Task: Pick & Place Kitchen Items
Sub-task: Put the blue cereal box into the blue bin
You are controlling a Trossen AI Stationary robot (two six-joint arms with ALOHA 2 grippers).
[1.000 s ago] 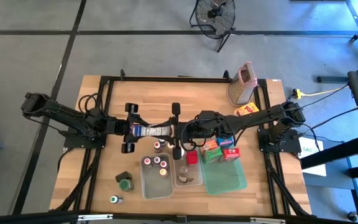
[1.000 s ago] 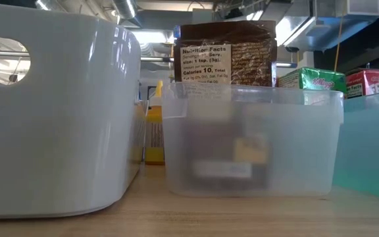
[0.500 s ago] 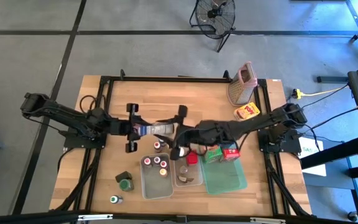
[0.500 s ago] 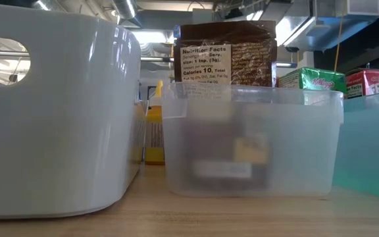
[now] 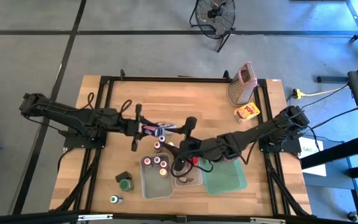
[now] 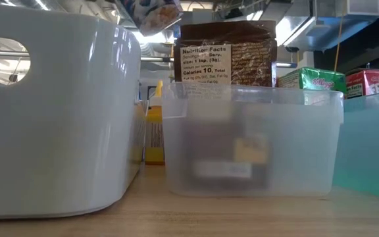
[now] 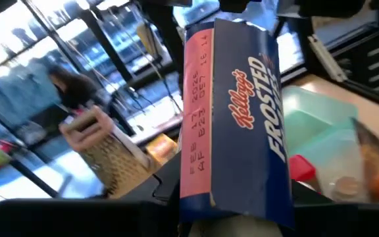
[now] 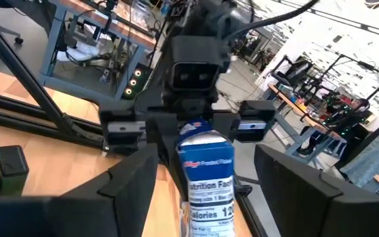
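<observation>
Holding a blue carton [image 5: 157,129] above mid-table: left gripper [image 5: 143,128], fingers clamped on it. Right gripper [image 5: 182,147]: fingers spread, on either side of the carton, nothing held, over the clear tubs [image 5: 156,185]. Jars [image 5: 160,163] in one tub; yellow carton [image 5: 247,112] by the grater [image 5: 242,83]; green tray [image 5: 225,178] beside the tubs.

Even, bright overhead light; soft shadows. Low view's near tubs [image 6: 252,141] blur; windows glare at 10 o'clock behind the grater [image 7: 107,155].

The blue carton [image 7: 235,125] reads "Kellogg's FROSTED"; the brown packet [image 6: 227,56] reads "Nutrition Facts", "Calories 10".
</observation>
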